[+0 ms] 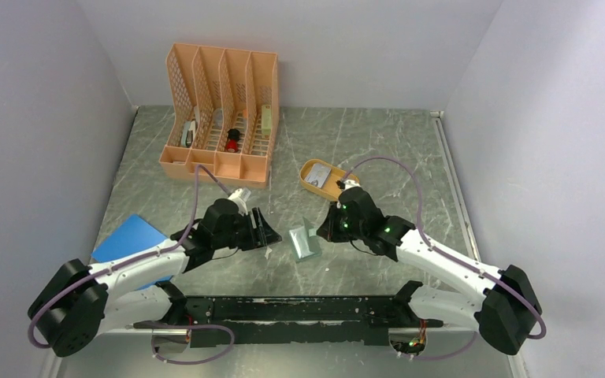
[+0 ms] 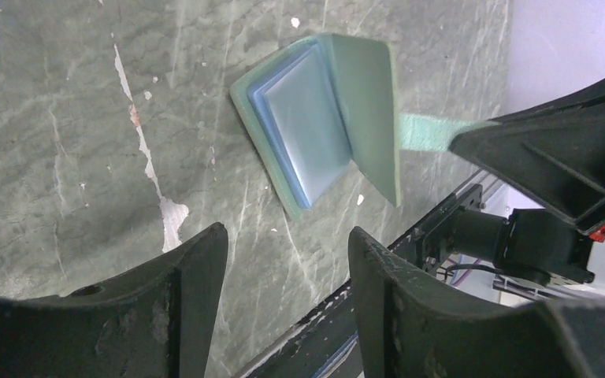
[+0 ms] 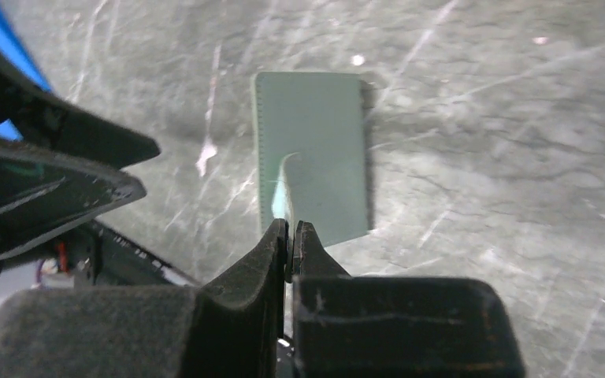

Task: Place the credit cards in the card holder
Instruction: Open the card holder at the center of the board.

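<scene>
There is one card holder [image 1: 306,242] on the table [image 1: 378,150], one orange oval tray [image 1: 306,185], one orange file rack [image 1: 220,167] with four slots, one blue sheet [image 1: 130,236], and two grippers.

In the tray I can see one pale card [image 1: 319,175] with a dark mark. If more cards lie under it, I cannot tell. Each slot of the file rack has some small thing in it. One is red and black [image 1: 232,138]; the others are too small to name.

The card holder lies between the two grippers, near the front middle of the table and well apart from the tray. In the left wrist view it is half open: one half lies flat with the pale blue inside up, and the other half stands up from the fold.

The right gripper [image 3: 291,228] is clenched on a thin green strap [image 2: 429,130] that goes out from the raised half of the card holder [image 3: 311,150]. Its fingers are pressed together with the strap between them.

The left gripper [image 2: 287,236] is released. Its fingers are spread and hold nothing, and the card holder [image 2: 307,126] lies just beyond the fingertips, not touching them.

The blue sheet lies at the left side of the table, partly under the left arm.
</scene>
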`<state>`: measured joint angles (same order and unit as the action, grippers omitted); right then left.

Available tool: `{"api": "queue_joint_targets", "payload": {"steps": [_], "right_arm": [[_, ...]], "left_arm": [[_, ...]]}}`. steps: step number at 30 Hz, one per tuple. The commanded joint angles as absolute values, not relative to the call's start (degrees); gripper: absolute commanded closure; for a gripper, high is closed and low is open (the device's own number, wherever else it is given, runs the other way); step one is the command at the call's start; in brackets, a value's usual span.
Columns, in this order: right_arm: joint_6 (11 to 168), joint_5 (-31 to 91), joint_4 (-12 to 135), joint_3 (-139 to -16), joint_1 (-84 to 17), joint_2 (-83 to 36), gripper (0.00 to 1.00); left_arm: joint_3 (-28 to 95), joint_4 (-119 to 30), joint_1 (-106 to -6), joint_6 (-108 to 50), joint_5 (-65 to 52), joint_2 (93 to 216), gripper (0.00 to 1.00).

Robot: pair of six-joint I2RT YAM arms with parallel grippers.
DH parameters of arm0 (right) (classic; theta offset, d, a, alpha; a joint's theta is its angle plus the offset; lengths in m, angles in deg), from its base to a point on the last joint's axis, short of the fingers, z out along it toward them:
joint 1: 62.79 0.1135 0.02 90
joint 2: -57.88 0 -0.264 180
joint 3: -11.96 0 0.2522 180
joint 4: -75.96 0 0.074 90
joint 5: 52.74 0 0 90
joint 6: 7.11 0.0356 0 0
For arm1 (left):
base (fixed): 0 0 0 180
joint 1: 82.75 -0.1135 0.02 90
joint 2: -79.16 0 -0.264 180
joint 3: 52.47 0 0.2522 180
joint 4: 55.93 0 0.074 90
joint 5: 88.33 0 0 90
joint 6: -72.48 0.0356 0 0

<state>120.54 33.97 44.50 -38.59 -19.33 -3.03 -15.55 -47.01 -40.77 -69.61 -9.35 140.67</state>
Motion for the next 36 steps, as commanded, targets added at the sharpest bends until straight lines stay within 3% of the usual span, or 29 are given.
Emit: {"api": "queue_joint_targets", "payload": {"steps": [1,15,30,36], "right_arm": [[123.9,47.2,38.2,-38.0,-19.6,-4.3,1.00],[132.3,60.1,32.1,-34.8,-19.6,-9.9,1.00],[135.1,58.6,36.5,-31.1,-19.8,-14.1,1.00],[134.9,57.9,37.5,-30.7,-19.8,-14.4,1.00]], "left_arm": [[-14.9,-50.6,-40.4,-68.8,-10.4,143.1,0.39],[-12.1,-56.5,-39.3,-67.9,-11.7,151.4,0.40],[-8.3,-61.2,-37.0,-67.8,-12.2,160.5,0.50],[-5.5,-61.7,-36.2,-66.9,-13.5,162.5,0.47]]}}
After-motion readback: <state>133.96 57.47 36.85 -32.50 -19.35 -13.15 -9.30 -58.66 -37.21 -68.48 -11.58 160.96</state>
